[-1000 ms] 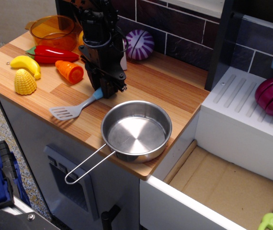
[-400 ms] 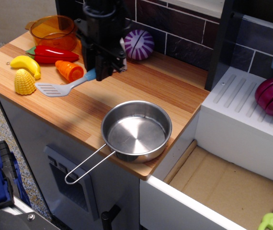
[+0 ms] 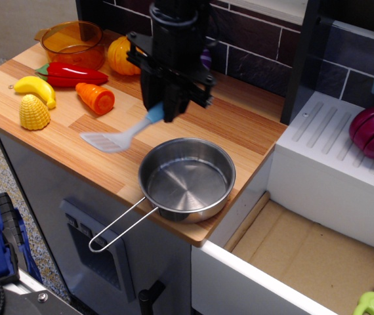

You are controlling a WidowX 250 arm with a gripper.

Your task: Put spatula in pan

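Fingers (image 3: 163,115) of the black robot arm are closing on the light blue handle of the small toy spatula with the grey slotted blade (image 3: 120,136), and they are carrying it clear of the counter; the blade is blurring slightly and hanging out to the left and lower than the handle. Spatula position: in the air over the wooden counter (image 3: 239,125), just left of the round shiny stainless steel pan with the wire-loop handle (image 3: 187,178), not yet over its bowl. Pan position: near the front edge of the counter, upright and empty, its handle projecting past the edge.

Step in hand, as judged: transport of the spatula toward the pan, grasp complete, placing not yet done. Next move is calling for travel to the right and forward until the blade is over the pan, then a descent and release; because the spatula is about as long as the pan is wide, the blade may be riding on the rim.

Surrounding items: orange carrot (image 3: 96,98), red pepper (image 3: 71,73), yellow banana (image 3: 35,88), yellow corn cob (image 3: 34,112), orange translucent bowl (image 3: 73,42) and orange pumpkin (image 3: 123,58) are lying close together at the rear left.

Markings: no brand, label or legible writing is showing anywhere.
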